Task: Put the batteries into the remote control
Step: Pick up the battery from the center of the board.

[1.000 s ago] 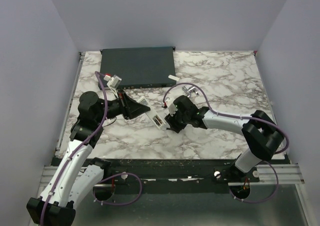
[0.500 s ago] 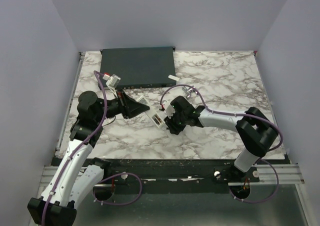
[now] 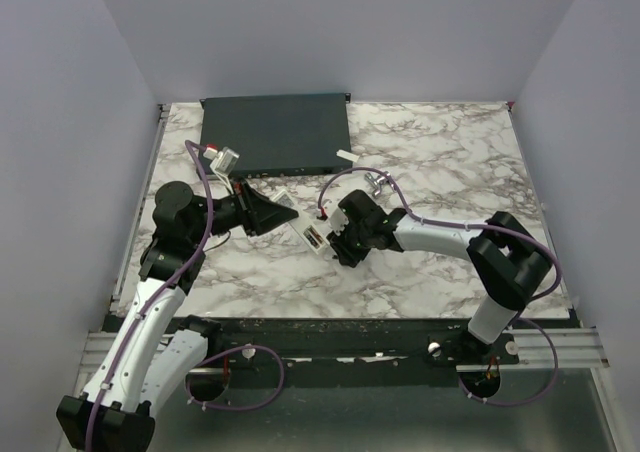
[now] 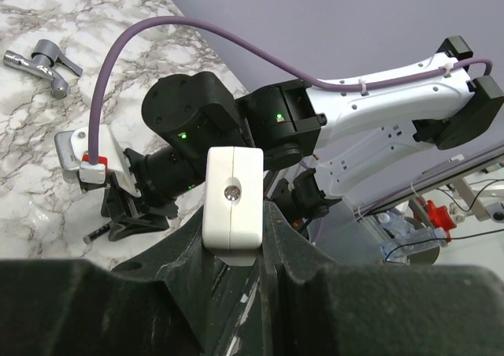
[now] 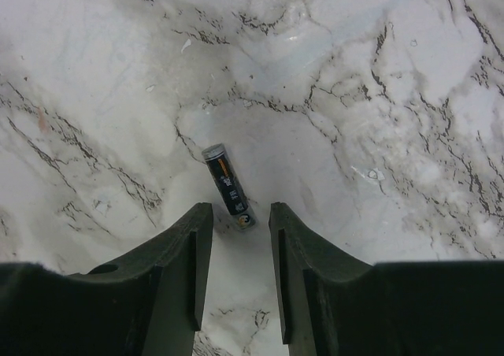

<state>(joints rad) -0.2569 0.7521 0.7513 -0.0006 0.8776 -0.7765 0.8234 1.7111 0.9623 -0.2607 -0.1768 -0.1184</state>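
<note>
My left gripper (image 3: 282,216) is shut on one end of the white remote control (image 3: 312,237), holding it high above the marble, its free end pointing toward the right arm. In the left wrist view the remote's end face (image 4: 232,194) sits clamped between the black fingers. One battery (image 5: 228,187), a slim dark cylinder, lies flat on the marble. My right gripper (image 5: 240,213) is open right over it, a fingertip on either side of the battery's near end, neither one touching it. From above, the right gripper (image 3: 338,249) is close beside the remote's free end.
A large flat dark-grey box (image 3: 275,132) lies at the back of the table. A small white piece (image 3: 344,155) rests by its right corner. A grey metal tool (image 3: 378,180) lies behind the right wrist, seen also in the left wrist view as the tool (image 4: 39,63).
My right gripper has barely shifted, but its jaws have narrowed. The left arm and the remote have barely moved.
</note>
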